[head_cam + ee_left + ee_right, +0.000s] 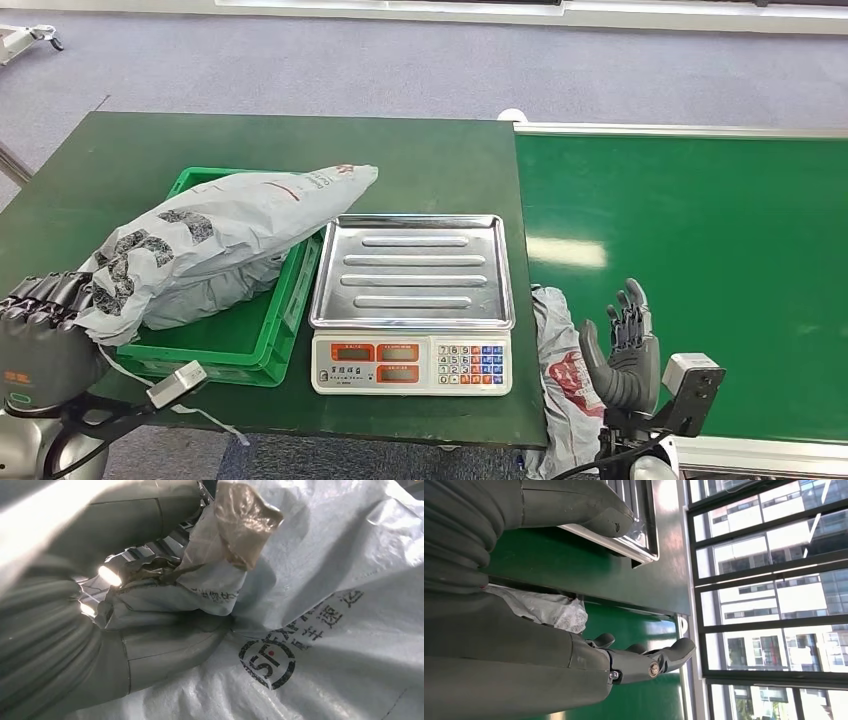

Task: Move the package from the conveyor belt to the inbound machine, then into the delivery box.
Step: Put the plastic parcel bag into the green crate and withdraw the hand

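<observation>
While the left hand [45, 335] grips one end of the grey package [215, 245], the scene reads as follows.

Conveyor belt [700, 260]: a broad, smooth green band with a pale metal edge, on the robot's right; a second crumpled grey bag [562, 375] with a red print lies at its near corner, beside the bench.

Bench [300, 145]: a dark green, matte flat top carrying the crate and the scale.

Package: a long, soft plastic mailer, wrinkled, with black print; it lies tilted across the green crate [255, 335], its far end resting over the crate's rim toward the scale.

Delivery box: that crate, rigid moulded plastic with straight walls.

Inbound machine: the scale [410, 300], a ribbed shiny steel tray over a white keypad front; the tray is bare.

Left fingers: the left wrist view shows them and the thumb [165, 650] closed on a bunched, taped corner of the package.

Right hand [622, 345]: fingers spread and upright above the belt edge, holding nothing.

Step in hand: I judge it the last one, lowering the package into the box.

Next move: it likely calls for letting go once the bag settles inside the walls.
</observation>
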Robot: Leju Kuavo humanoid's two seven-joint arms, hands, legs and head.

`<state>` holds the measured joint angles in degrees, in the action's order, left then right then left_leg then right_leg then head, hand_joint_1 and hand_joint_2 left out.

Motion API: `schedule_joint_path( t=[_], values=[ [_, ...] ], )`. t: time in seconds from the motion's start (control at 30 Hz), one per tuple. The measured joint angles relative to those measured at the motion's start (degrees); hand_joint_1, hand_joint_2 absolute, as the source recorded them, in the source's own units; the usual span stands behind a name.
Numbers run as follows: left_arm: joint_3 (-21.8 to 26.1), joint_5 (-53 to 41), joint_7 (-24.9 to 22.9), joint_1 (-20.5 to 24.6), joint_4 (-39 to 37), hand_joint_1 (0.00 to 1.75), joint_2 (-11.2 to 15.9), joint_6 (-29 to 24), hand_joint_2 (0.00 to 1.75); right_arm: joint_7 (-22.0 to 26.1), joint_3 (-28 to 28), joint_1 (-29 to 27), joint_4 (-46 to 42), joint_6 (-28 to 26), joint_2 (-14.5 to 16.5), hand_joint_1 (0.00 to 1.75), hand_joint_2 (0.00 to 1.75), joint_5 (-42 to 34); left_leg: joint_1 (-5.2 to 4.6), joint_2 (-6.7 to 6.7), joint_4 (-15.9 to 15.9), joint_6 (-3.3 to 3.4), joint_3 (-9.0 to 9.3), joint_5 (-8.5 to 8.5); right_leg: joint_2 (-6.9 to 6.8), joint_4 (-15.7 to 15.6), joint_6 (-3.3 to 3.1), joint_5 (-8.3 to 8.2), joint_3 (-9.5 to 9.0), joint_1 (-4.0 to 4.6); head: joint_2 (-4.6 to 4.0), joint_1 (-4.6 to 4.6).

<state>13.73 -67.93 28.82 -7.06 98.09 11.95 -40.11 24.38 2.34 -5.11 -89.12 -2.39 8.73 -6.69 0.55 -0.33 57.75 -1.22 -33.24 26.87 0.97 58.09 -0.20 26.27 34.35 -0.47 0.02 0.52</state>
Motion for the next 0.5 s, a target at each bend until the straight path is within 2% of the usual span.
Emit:
schedule_joint_path(
  t=[0.17,0.33,0.5],
  values=[
    [2.6,-0.2,0.2,-2.0,0.4,1.75,-1.5,0.0,1.75,0.5,-0.3,-1.3,-0.8,0.0,0.2,0.0,1.75,-0.4,0.0,0.0,0.0,0.0,0.03,0.01,0.0,0.0,-0.01,0.01,-0.03,0.0,0.0,0.01],
    [7.7,-2.3,4.0,-5.0,2.1,1.75,-6.6,0.3,1.75,1.0,-1.0,-2.8,-1.7,-0.1,0.3,0.0,1.75,-0.7,-0.01,0.0,0.0,0.03,0.01,0.09,0.0,0.0,0.02,0.06,-0.01,-0.01,0.0,0.01],
    [9.7,0.0,7.3,-7.6,3.3,1.75,-11.1,4.5,1.75,1.0,-1.6,-3.5,-2.5,-0.2,0.6,0.0,1.75,-1.2,-0.02,-0.01,0.0,0.05,0.02,0.12,0.0,0.0,0.05,0.1,-0.02,-0.02,0.0,0.01]
  ],
)
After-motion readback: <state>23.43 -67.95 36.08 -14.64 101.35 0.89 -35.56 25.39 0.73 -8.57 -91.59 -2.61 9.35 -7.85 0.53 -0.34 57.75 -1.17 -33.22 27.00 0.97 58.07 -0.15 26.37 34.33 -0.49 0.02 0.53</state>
